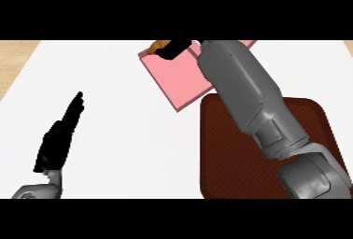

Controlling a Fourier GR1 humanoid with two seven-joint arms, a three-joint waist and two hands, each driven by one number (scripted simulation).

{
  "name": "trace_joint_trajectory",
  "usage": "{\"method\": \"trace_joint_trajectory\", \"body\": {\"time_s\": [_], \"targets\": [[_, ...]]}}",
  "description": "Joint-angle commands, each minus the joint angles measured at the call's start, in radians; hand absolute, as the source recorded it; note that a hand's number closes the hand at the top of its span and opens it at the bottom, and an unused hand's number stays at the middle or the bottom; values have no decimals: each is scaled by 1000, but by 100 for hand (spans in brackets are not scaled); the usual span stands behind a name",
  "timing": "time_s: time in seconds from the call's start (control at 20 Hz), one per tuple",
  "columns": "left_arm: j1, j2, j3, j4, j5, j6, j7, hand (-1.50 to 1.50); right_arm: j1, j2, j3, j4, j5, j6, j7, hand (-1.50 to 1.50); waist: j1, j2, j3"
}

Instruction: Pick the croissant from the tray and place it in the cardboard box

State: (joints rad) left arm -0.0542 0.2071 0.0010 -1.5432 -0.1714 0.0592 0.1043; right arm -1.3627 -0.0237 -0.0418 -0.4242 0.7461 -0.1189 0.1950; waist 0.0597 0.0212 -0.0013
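Observation:
A pink box [180,81] lies at the far middle of the white counter. At its far left corner a small piece of the orange-brown croissant [158,45] shows. My right hand [176,48] is at that corner, its black fingers curled against the croissant and covering most of it. The grey right forearm [244,93] reaches up from the lower right and hides the rest of the hand. The dark brown tray [310,116] lies flat at the right, under the forearm. My left hand [59,137] rests open at the lower left, fingers pointing up.
The white counter [103,93] spreads wide between the left hand and the box. A strip of wooden surface [17,51] shows at the far left edge.

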Motion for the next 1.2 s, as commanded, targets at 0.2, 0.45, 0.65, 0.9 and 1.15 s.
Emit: {"method": "trace_joint_trajectory", "body": {"time_s": [0.2,0.45,0.65,0.9,1.15], "targets": [[-2,5,-7,-29,10,-26,11,0,-21,23,-52,184,-30,-121,-15,-150,40,12,0],[-38,-20,-25,-7,-17,-4,21,0,-12,23,-108,199,-81,-179,-94,-150,32,15,1],[1,-8,-19,-9,-11,-16,-3,0,2,24,-208,140,-181,-308,-151,-150,30,10,1],[37,-17,-21,-23,-2,-18,-21,0,22,3,-344,80,-299,-363,-259,-150,17,8,2],[-1,29,20,-49,9,-35,37,0,28,-90,-450,66,-407,-297,-347,-150,4,3,3]]}}
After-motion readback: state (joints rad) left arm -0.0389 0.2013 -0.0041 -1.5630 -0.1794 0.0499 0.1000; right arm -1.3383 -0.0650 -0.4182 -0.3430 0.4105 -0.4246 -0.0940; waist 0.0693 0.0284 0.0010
